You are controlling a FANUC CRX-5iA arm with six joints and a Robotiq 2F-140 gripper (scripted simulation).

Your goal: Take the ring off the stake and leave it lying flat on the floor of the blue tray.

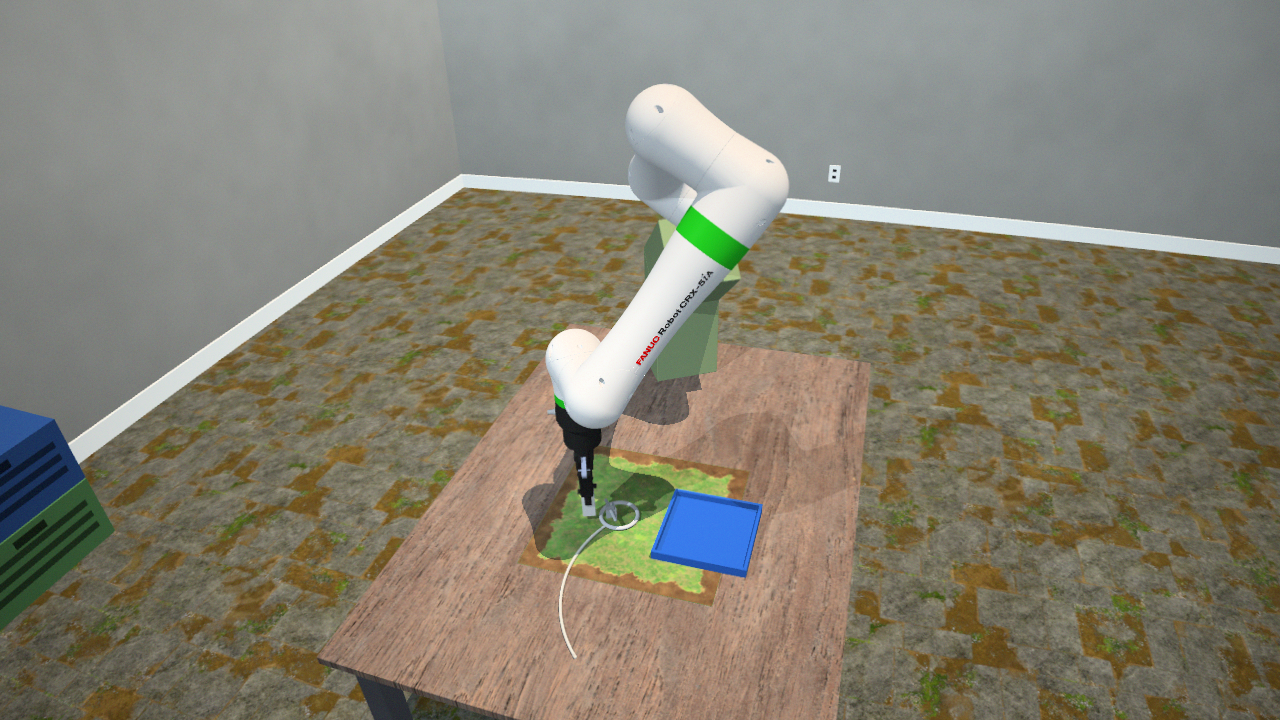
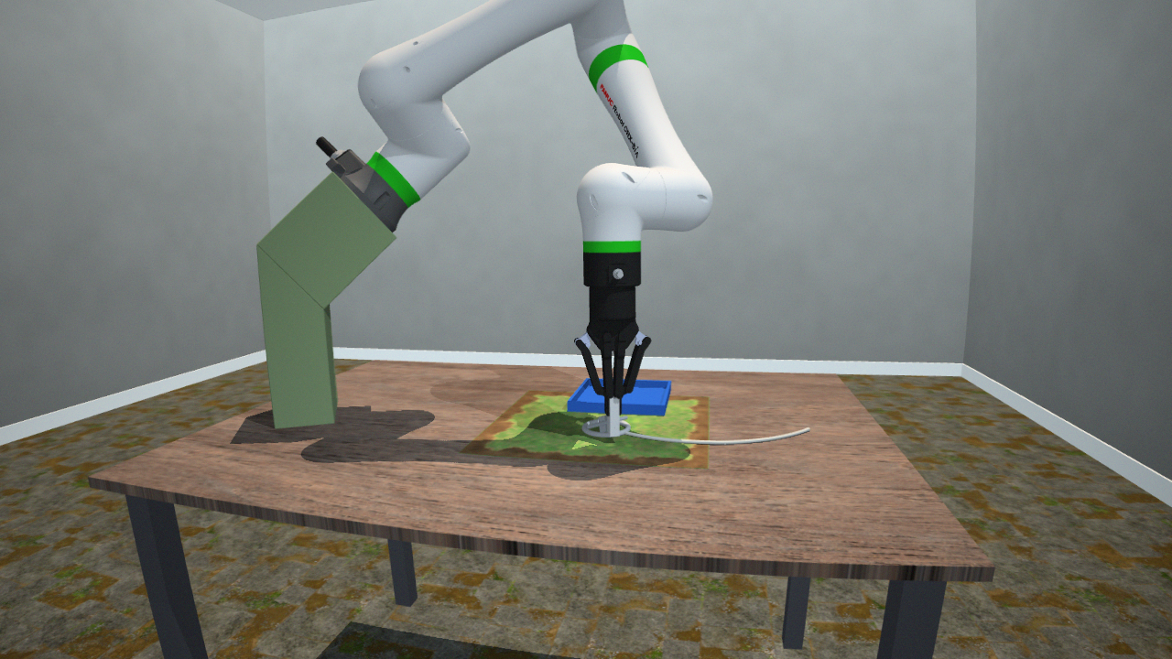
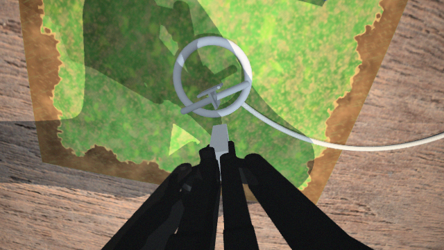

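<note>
The gripper (image 1: 588, 508) (image 2: 613, 417) (image 3: 221, 135), its 2 fingers pressed together on nothing, stands just beside the ring (image 1: 602, 522) (image 2: 587, 434) (image 3: 177, 74). Around the stake (image 3: 214, 98), the ring lies near the gripper; the blue tray (image 1: 701, 565) (image 2: 623, 407) is also near the gripper.
</note>
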